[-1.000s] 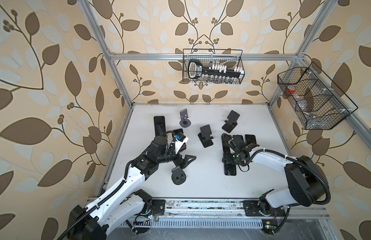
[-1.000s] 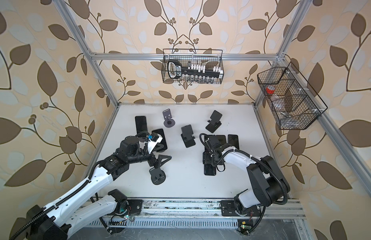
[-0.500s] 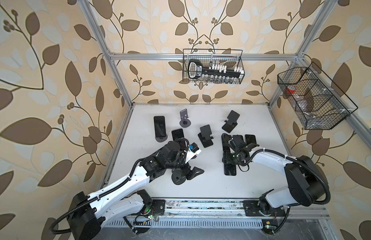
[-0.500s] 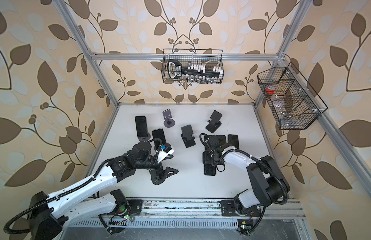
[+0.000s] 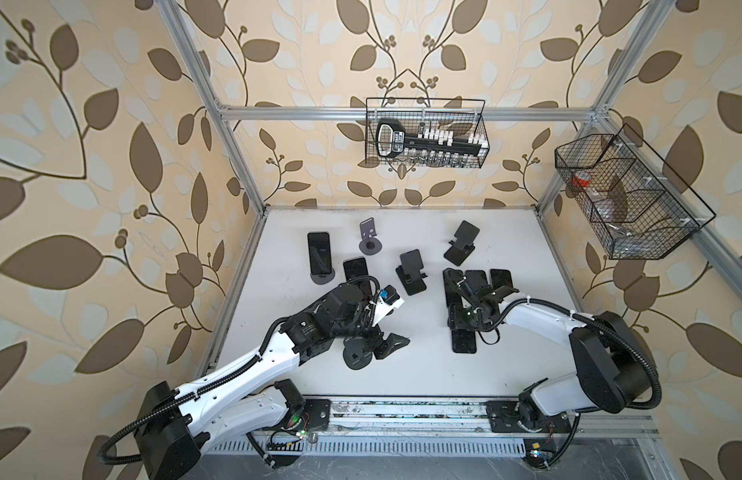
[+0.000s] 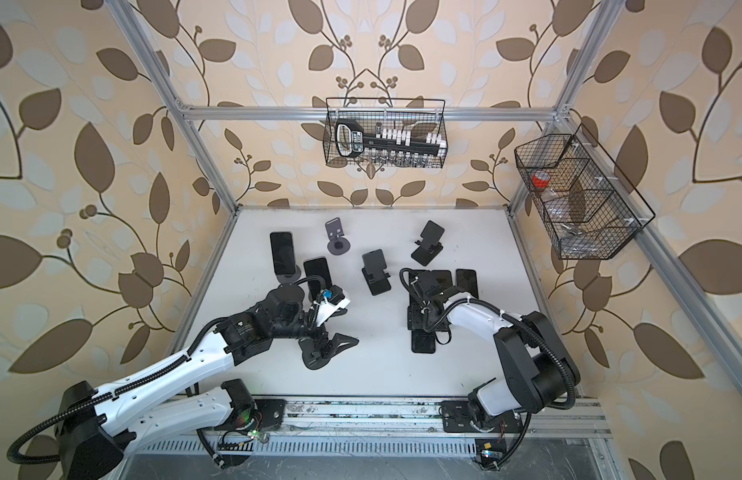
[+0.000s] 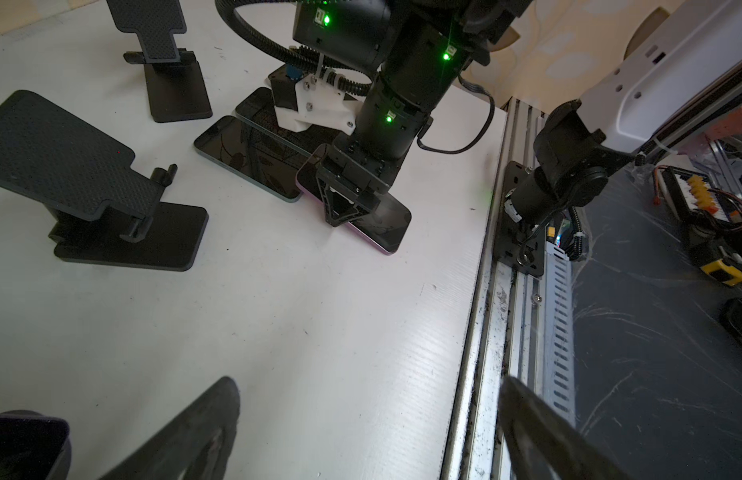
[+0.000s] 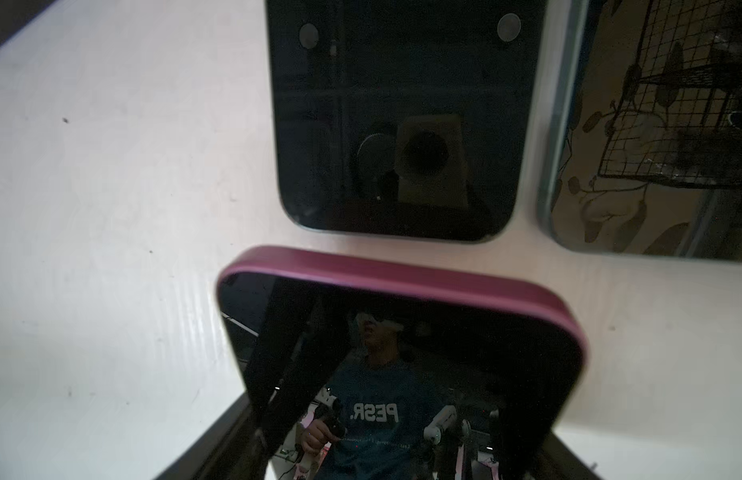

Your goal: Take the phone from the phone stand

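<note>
Straddling pink-edged phone: right gripper, grip unclear | left gripper: jaws apart | reflected on it: shirt lettering "PESR."

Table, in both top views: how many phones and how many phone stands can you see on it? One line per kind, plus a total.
Phones: 6
Phone stands: 6
Total: 12 in view

Your white table: grey round-base stand toward the back. Just right of it, a black folding stand; farther right, dark phones lying flat, side by side.
</note>
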{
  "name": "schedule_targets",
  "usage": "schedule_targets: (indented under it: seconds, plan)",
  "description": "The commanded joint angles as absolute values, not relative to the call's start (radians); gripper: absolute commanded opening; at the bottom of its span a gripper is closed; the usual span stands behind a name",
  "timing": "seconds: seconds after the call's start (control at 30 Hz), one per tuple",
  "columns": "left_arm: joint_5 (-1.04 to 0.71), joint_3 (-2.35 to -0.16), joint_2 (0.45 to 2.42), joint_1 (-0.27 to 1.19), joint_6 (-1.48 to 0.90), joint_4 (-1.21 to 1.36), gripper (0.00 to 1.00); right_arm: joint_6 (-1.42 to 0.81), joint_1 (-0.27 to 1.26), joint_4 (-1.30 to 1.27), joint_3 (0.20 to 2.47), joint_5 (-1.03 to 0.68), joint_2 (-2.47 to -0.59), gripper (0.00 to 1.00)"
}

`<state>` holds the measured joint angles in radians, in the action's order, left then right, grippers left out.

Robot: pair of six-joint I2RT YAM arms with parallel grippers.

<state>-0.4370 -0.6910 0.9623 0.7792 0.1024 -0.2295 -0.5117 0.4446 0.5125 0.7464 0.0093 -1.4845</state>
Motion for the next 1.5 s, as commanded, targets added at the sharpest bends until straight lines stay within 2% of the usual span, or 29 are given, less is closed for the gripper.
schedule_targets:
  seconds: [0.0, 0.7, 1.47]
  plan:
    - [-0.433, -0.718, 0.959, 0.782, 0.112, -0.183, 0.97, -0.514, 0.443, 0.602, 0.714, 0.008, -1.534, 0.77]
    - [-0.408, -0.718, 0.951, 0.782, 0.133, -0.189, 0.98, -0.522, 0.443, 0.608, 0.710, 0.015, -1.539, 0.81]
    - [-0.354, -0.708, 0.895, 0.782, 0.146, -0.193, 0.99, -0.531, 0.442, 0.642, 0.748, 0.049, -1.490, 0.92]
